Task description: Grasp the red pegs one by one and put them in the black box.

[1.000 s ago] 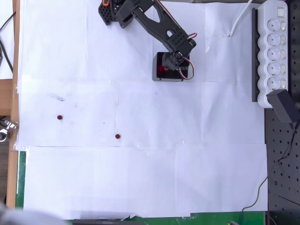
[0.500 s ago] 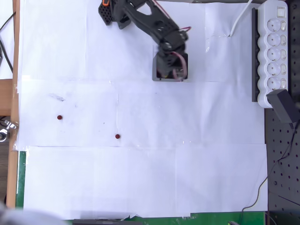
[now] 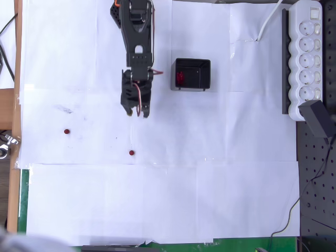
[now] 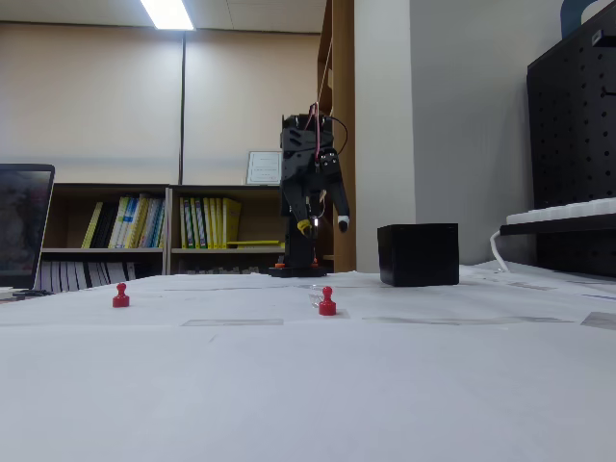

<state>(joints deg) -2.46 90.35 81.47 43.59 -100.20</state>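
White paper sheets are covering the counter (image 3: 157, 199), with bookshelves (image 4: 192, 231) standing behind it in the fixed view. At the upper middle of the overhead view the pincer (image 3: 136, 112) is hanging over bare paper, pointing toward the lower edge; its jaws are standing a little apart with nothing between them, and the fixed view is showing the pincer (image 4: 322, 223) raised well above the surface. Just below it in the overhead view one of the red pegs (image 3: 131, 153) is waiting, with a second peg (image 3: 66, 131) lying well apart toward the left. To the pincer's right the black box (image 3: 192, 74) is sitting open-topped, with something red showing inside at its left wall.

Seen from the side, each peg (image 4: 327, 301) is standing upright on a wider base with a rounded head. It is probably light, rigid and smooth, so it is likely tipping or skidding easily; closing on the narrow neck under the head is looking like the safest hold.
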